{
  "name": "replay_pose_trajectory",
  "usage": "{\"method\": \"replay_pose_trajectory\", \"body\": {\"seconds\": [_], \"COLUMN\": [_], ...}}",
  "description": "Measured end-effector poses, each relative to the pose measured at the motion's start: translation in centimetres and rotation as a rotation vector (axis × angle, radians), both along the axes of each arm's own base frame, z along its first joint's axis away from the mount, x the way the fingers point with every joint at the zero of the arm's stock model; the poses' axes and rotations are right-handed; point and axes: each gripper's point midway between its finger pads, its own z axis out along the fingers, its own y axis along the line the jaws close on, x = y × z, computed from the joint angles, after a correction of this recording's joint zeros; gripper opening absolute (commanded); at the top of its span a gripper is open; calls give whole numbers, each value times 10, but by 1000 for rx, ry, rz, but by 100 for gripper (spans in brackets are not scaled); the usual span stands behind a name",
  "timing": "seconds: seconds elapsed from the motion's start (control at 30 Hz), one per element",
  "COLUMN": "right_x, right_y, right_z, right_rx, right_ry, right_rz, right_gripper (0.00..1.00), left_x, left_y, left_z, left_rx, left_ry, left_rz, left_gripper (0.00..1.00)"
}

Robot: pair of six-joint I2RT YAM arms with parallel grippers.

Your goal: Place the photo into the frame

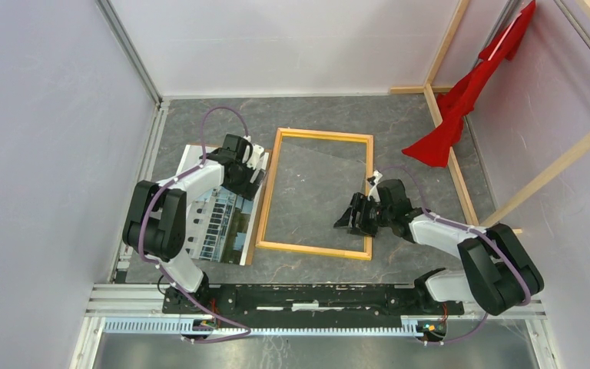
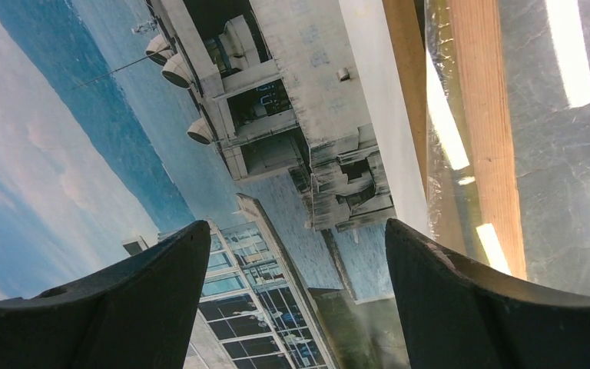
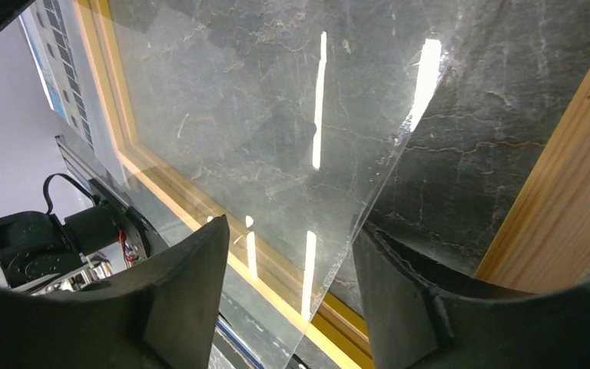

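Observation:
The photo point(image 1: 219, 223), a white building under blue sky, lies face up on the table left of the frame point(image 1: 325, 135), partly under my left arm. The frame lies flat in the middle, with a clear sheet point(image 1: 315, 192) lying askew over it. My left gripper point(image 1: 255, 165) is open above the photo's right part, next to the frame's left rail. In the left wrist view the gripper point(image 2: 298, 231) hangs over the photo point(image 2: 84, 115), with the rail point(image 2: 492, 154) to the right. My right gripper point(image 1: 349, 217) is open inside the frame; in its wrist view point(image 3: 290, 231) the clear sheet's edge point(image 3: 276, 100) runs between the fingers.
Bare wooden beams point(image 1: 461, 184) with a red cloth point(image 1: 461, 100) stand at the back right. Pale walls close in the left and back sides. A metal mounting rail point(image 1: 315, 296) with both arm bases runs along the near edge.

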Motion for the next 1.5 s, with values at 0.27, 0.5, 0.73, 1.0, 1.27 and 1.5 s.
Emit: {"method": "replay_pose_trajectory", "body": {"seconds": [0.27,0.5,0.73,1.0,1.27,1.5], "right_x": [0,-3,-5,8,19,32], "right_y": [5,10,12,19,26,29], "right_z": [-4,0,4,41,74,64], "right_rx": [50,153,229,382,498,412], "right_ry": [-26,-67,-73,-168,-245,-212], "right_rz": [-3,-32,-83,-135,-149,-138], "right_gripper": [61,61,61,62,46,16], "left_x": [-1,1,-1,0,-3,-4], "left_y": [-4,-2,-3,1,-7,-7], "left_z": [-1,-2,-3,-5,-6,-6], "left_rx": [-12,-2,3,29,4,1], "left_ry": [-1,-9,-8,-10,-1,7], "left_rz": [-12,-7,-9,-24,-47,-50], "left_gripper": [89,89,89,89,89,91]}}
